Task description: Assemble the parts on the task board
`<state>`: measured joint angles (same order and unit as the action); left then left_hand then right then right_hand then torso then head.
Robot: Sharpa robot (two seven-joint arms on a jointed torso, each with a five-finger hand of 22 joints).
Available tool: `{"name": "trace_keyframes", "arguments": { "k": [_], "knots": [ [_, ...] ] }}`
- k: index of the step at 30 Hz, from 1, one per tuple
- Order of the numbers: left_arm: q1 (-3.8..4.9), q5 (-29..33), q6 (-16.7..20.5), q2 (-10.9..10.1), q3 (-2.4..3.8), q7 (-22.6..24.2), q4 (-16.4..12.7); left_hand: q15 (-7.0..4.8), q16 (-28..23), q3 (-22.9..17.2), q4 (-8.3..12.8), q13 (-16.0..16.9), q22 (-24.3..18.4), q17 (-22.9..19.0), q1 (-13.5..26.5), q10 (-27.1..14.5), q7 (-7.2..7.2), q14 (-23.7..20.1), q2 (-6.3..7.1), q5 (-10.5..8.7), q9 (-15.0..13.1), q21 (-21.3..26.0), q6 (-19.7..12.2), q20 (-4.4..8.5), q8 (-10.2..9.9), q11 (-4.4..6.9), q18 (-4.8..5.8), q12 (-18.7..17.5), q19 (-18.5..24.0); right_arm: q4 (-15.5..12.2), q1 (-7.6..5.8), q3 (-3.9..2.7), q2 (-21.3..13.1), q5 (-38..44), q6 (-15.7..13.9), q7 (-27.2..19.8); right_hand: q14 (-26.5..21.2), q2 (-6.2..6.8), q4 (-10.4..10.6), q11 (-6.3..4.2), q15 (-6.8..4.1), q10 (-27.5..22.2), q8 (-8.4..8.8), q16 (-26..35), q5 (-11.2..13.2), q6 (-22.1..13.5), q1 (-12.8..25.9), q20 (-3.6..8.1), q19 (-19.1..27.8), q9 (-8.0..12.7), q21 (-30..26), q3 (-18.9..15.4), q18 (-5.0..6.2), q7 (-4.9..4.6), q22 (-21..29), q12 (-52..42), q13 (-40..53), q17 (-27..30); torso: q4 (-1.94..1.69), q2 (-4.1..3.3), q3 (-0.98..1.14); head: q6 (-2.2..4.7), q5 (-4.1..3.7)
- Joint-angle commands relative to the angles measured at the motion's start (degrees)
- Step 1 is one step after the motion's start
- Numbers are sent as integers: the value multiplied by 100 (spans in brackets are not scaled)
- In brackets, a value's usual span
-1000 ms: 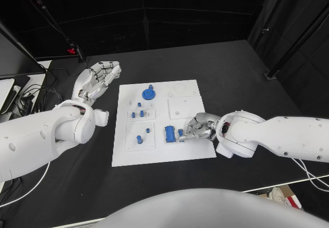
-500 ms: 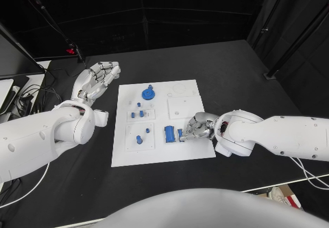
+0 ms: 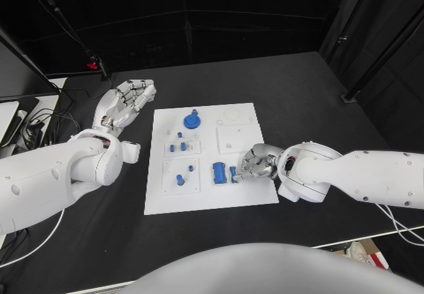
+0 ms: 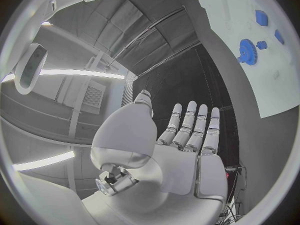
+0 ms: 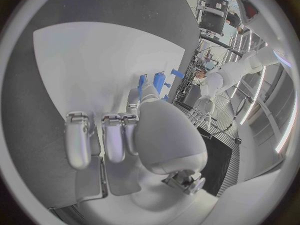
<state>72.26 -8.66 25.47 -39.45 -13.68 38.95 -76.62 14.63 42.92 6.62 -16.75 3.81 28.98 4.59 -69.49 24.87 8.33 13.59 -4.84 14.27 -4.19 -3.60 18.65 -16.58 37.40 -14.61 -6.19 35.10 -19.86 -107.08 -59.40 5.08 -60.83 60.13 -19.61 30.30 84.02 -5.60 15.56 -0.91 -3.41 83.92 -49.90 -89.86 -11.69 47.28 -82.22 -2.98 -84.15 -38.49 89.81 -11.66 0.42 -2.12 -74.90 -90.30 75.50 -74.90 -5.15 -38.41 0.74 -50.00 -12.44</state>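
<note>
Resting curled on the task board (image 3: 238,116), the right hand (image 3: 256,163) pinches a small blue part (image 3: 234,171) beside a larger blue block (image 3: 218,173), having edged slightly inward since a second ago. Unchanged, the left hand (image 3: 126,99) is held raised, fingers extended and holding nothing, above the table (image 3: 300,92) beside the board's far corner.

The left hand (image 3: 124,103) hangs flat with fingers (image 4: 195,125) straight and apart, holding nothing. The right hand (image 3: 254,162) is bent down, its fingers (image 5: 109,142) curled; a grip cannot be made out.
</note>
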Motion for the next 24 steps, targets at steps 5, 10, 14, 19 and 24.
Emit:
{"name": "trace_keyframes", "arguments": {
  "k": [5, 10, 14, 19, 24],
  "knots": [
    [-10, 4, 12, 4, 6, 415, -10, -4, 38, 38, 10, -5, 7, -10, -9, -39, 852, 54, -35, 36, 7, -26, -52, -15, 28, -2, 99, 40, 17, -60, -47, -9, -215, -708, -1750, -1958, 598, 50, 91, 120, 31, 608, 736, -14, -234, -317, 155, -7, -585, 434, 19, -164, -42, -205, -1509, 30, 1450, -1510, -16, 13, 0, 0, 2],
    [-44, 4, 114, 11, 6, 629, -37, 26, 67, 190, 2, -9, 4, -80, 8, -46, 430, 18, -53, 33, 19, -56, 62, -14, 127, 91, 102, 107, -12, 315, -256, -13, -119, -2318, -2176, -4092, 598, -32, 104, 331, 281, 608, 1463, -14, -285, -279, 153, -234, 146, 1212, -796, -276, 209, -434, -1146, 30, 1450, -1510, 8, 26, 2, 0, 78],
    [-76, 5, 188, 8, 6, 793, -69, 135, 96, 325, 0, -11, -22, -90, 51, -88, 63, -45, -69, -22, 38, -78, 244, -18, 128, 283, 173, 145, -16, 690, -370, -13, 49, -3275, -1794, -5362, -334, -125, 72, 436, 384, -352, 1742, 959, -382, -585, 105, -361, 2006, 1548, -2863, -339, 687, -527, -269, 1008, 786, -603, 11, 36, 0, 0, 124],
    [-145, 5, 314, -21, 6, 1091, -146, 112, 154, 509, 5, -13, -63, -90, 184, -97, -199, -169, -42, -197, 54, -111, 628, -13, -28, 478, 218, 191, -19, 1018, -428, -12, 337, -3965, -1429, -6510, -3906, -318, 52, 856, 822, -4222, 2069, 4602, -447, -1477, 1062, -649, 4160, 1855, -5475, -814, 793, -674, 995, 5343, -2166, 2199, 30, 35, 1, 0, 313],
    [-211, 5, 309, -53, 6, 1332, -207, -343, 191, 358, -8, -15, -316, -88, 440, -254, -272, -395, 413, -353, 56, -43, 620, 97, -325, 579, 113, 174, 246, 1176, -441, -10, 603, -4159, -1282, -6974, -5475, 374, 13, 1524, 1495, -5612, 2254, 6044, 2, -3030, 2230, -1039, 5390, 1981, -6985, -180, 482, -444, 2054, 6819, -3508, 3397, 19, 38, 6, 98, 503]
  ]
}}
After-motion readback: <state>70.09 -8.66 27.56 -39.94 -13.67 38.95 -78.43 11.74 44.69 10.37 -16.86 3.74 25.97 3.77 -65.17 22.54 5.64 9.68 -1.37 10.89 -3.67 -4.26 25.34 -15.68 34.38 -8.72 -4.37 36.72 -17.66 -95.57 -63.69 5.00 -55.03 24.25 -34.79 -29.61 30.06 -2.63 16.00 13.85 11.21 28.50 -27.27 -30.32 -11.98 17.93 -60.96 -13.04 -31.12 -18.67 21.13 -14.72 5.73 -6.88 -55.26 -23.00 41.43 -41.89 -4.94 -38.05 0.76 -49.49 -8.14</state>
